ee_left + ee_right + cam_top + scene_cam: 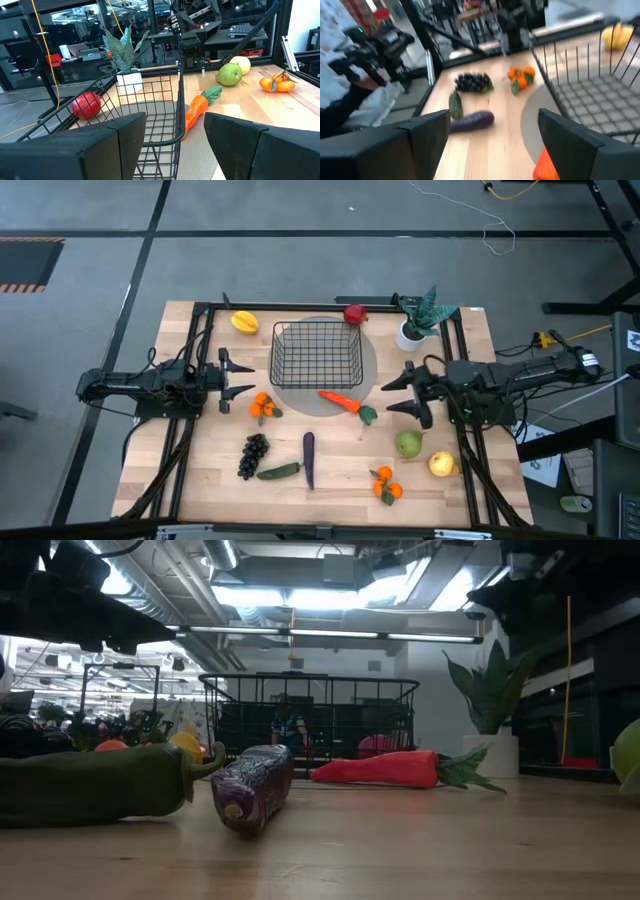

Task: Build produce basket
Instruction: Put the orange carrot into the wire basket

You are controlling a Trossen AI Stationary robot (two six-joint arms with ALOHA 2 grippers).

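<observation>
The black wire basket (317, 352) stands empty on a grey round mat (370, 365) at the table's middle back. Around it lie an orange carrot (343, 402), a red fruit (354, 314), a yellow fruit (244, 322), tangerines (263, 407), dark grapes (253, 455), a green chili pepper (279, 471), a purple eggplant (309, 458), a green pear (408, 444), a yellow fruit (441, 464) and more tangerines (387, 486). My left gripper (247, 375) is open, left of the basket. My right gripper (392, 396) is open, right of the carrot.
A white-potted green plant (417, 323) stands at the back right. Black frame rails (196, 340) run along the table's left and right sides. Bare wood lies between the carrot and the front row of produce.
</observation>
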